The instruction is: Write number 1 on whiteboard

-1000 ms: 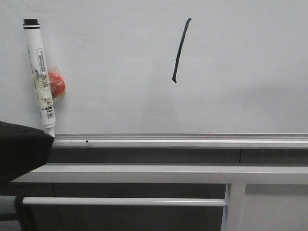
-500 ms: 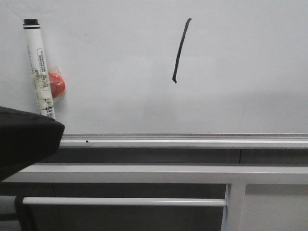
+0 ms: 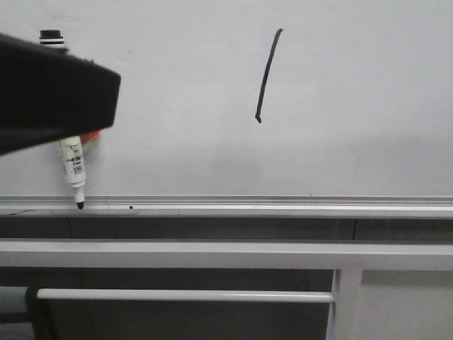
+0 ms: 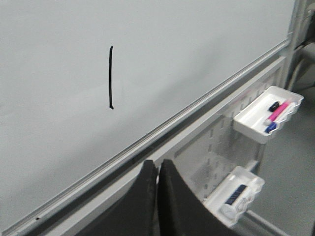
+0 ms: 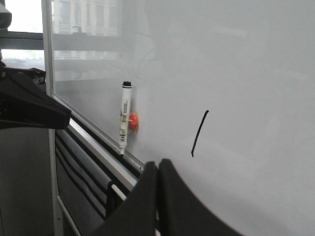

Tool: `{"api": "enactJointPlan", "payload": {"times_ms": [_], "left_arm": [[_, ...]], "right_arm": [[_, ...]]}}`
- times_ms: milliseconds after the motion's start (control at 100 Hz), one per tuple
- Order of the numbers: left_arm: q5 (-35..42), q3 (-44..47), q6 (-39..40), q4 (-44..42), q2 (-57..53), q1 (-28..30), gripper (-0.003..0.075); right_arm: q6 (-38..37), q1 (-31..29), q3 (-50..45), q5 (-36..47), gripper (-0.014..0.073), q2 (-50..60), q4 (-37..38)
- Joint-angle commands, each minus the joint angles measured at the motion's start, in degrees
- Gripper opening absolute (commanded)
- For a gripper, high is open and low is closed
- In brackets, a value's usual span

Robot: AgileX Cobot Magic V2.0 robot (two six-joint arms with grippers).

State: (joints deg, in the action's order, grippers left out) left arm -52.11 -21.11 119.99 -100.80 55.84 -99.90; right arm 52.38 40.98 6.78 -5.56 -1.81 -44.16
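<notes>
left gripper point(image 4: 156, 169) closed, off whiteboard point(image 4: 197, 54); number 1 point(image 4: 110, 77) drawn.

A hand-drawn number 1 point(image 3: 267, 75) stands on the whiteboard point(image 3: 354, 106) as the only sign that can be read. It is a thin black stroke, nearly upright, leaning a little and slightly curved, with a tiny hook at its lower end. It also shows in the left wrist view point(image 4: 110, 77) and the right wrist view point(image 5: 199, 133). A white marker pen point(image 3: 73, 166) is fixed against the board well to the left of the stroke. Its barrel carries a printed label with small dark marks like a barcode, too small and blurred to read.
</notes>
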Motion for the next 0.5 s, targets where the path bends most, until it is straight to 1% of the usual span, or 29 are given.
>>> {"api": "enactJointPlan", "payload": {"times_ms": [0,110,150,160,180,210,260,280,290,300,310,490], "left_arm": [[10.09,-1.88,0.24,-4.94,-5.97,6.86,-0.002],[28.9,-1.88,0.38,-4.94,-13.79,19.47,-0.002],[33.41,-1.88,0.38,-4.94,-17.08,24.26,-0.002],[34.13,-1.88,0.38,-4.94,-17.65,24.26,-0.002],[36.69,-1.88,0.38,-4.94,-19.41,27.36,-0.002],[38.07,-1.88,0.25,-4.94,-21.76,29.67,-0.002],[40.29,-1.88,-0.09,-4.94,-26.0,35.63,-0.002],[41.13,-1.88,-0.17,-4.94,-27.87,37.07,-0.002],[41.56,-1.88,-0.38,-4.94,-29.13,39.23,-0.002],[41.71,-1.88,-0.38,-4.94,-29.75,39.23,-0.002],[42.12,-1.88,-0.67,-4.94,-30.37,40.61,-0.002],[44.37,-1.88,-4.29,-4.94,-46.12,57.08,-0.002]], "right_arm": [[0.47,-0.22,1.35,3.24,-0.0064,-0.47,-0.31],[0.47,-0.22,1.35,3.24,-0.0064,-0.47,-0.31],[0.47,-0.22,1.35,3.24,-0.0064,-0.47,-0.31],[0.47,-0.22,1.35,3.24,-0.0064,-0.47,-0.31],[0.47,-0.22,1.35,3.24,-0.0064,-0.47,-0.31],[0.47,-0.22,1.35,3.24,-0.0064,-0.47,-0.31],[0.47,-0.22,1.35,3.24,-0.0064,-0.47,-0.31],[0.47,-0.22,1.35,3.24,-0.0064,-0.47,-0.31],[0.47,-0.22,1.35,3.24,-0.0064,-0.47,-0.31],[0.47,-0.22,1.35,3.24,-0.0064,-0.47,-0.31],[0.47,-0.22,1.35,3.24,-0.0064,-0.47,-0.31],[0.47,-0.22,1.35,3.24,-0.0064,-0.47,-0.31]]}}
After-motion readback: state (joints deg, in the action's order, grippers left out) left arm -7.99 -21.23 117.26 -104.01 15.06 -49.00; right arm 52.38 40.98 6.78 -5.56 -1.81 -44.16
